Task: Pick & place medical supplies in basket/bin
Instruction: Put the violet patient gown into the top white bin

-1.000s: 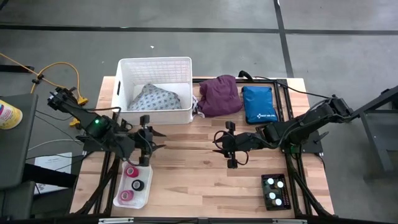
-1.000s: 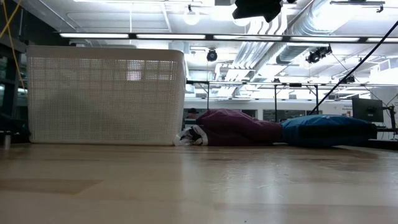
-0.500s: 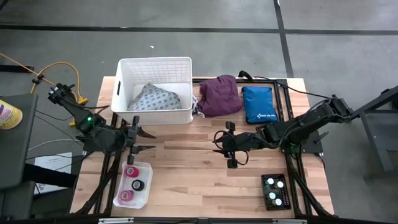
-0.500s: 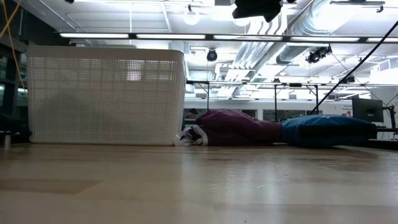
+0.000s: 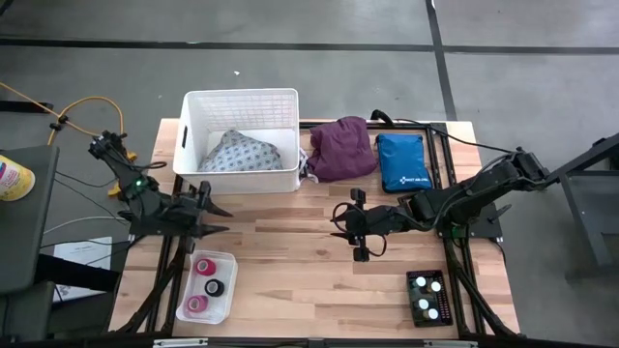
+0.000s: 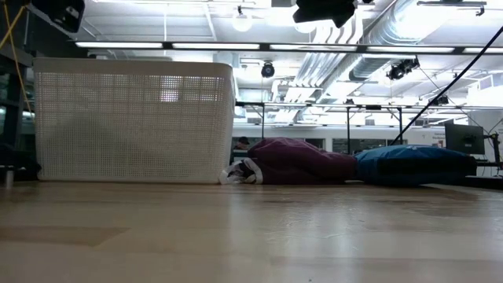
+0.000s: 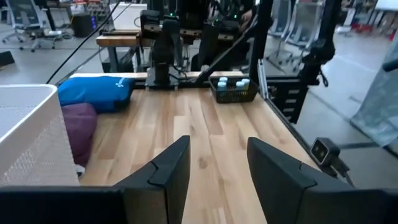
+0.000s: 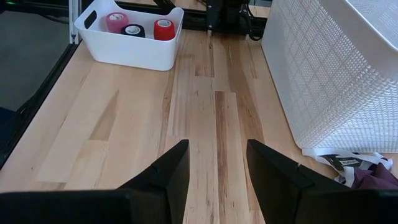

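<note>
The left gripper (image 5: 215, 219) is open and holds nothing. The tape rolls (image 5: 205, 286) sit in a small tray just below it. The white basket (image 5: 241, 101) with the grey cloth (image 5: 240, 153) stands just beyond it. The right gripper (image 5: 338, 235) is open and empty too.

The basket (image 5: 241, 140) stands at the back of the table (image 5: 290, 280), toward its left side. One cloth garment (image 5: 240, 153) lies inside the basket. Another cloth garment (image 5: 341, 147) lies on the table just to the right of the basket, touching its corner. A flat pouch (image 5: 402, 161) lies right of this garment, farther from the basket. In front of the basket, near the table's left front corner, a small tray (image 5: 207, 287) holds three tape rolls (image 5: 205, 286). Far from the basket, at the right front corner, a small crate (image 5: 429, 298) holds the vials (image 5: 428, 296). The left gripper (image 5: 215, 214) hangs between the basket and the tray. The right gripper (image 5: 338, 225) hangs in front of the garment on the table, over the middle of the table.
</note>
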